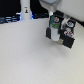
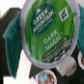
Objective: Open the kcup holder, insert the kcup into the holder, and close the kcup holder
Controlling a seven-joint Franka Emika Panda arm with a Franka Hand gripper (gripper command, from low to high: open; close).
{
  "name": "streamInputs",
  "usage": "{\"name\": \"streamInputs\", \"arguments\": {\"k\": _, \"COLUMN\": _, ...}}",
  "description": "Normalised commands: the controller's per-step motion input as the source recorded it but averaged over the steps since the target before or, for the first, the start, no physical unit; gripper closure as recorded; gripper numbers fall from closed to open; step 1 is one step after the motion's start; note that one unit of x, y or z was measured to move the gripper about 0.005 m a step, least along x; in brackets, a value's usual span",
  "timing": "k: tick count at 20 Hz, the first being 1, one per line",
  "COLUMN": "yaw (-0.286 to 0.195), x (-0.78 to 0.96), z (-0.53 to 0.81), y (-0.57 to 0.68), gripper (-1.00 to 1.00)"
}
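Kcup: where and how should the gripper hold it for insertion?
Grip the kcup across its round side wall just under the rim, coming from above with the lid up. The wrist view shows its flat green foil lid facing the camera, so the body hangs below. In the exterior view the gripper sits low by the kcup holder; it already holds the pod.

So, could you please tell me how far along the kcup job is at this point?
Done: the kcup seems picked up; its green lid fills the wrist view, so the gripper appears shut on it. In hand: carrying it above the kcup holder. Left: inserting it and closing the holder; whether the holder is open is unclear.
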Motion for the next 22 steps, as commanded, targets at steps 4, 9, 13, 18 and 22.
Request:
{"name": "streamInputs", "arguments": {"k": 4, "yaw": 0.076, "x": -0.15, "z": 0.42, "y": 0.48, "gripper": 1.0}}
{"name": "streamInputs", "arguments": {"k": 9, "yaw": 0.105, "x": -0.27, "z": 0.26, "y": 0.44, "gripper": 1.0}}
{"name": "streamInputs", "arguments": {"k": 13, "yaw": 0.109, "x": -0.3, "z": 0.07, "y": 0.46, "gripper": 1.0}}
{"name": "streamInputs", "arguments": {"k": 18, "yaw": 0.103, "x": -0.3, "z": 0.0, "y": 0.43, "gripper": 1.0}}
{"name": "streamInputs", "arguments": {"k": 22, "yaw": 0.107, "x": -0.3, "z": -0.01, "y": 0.41, "gripper": 1.0}}
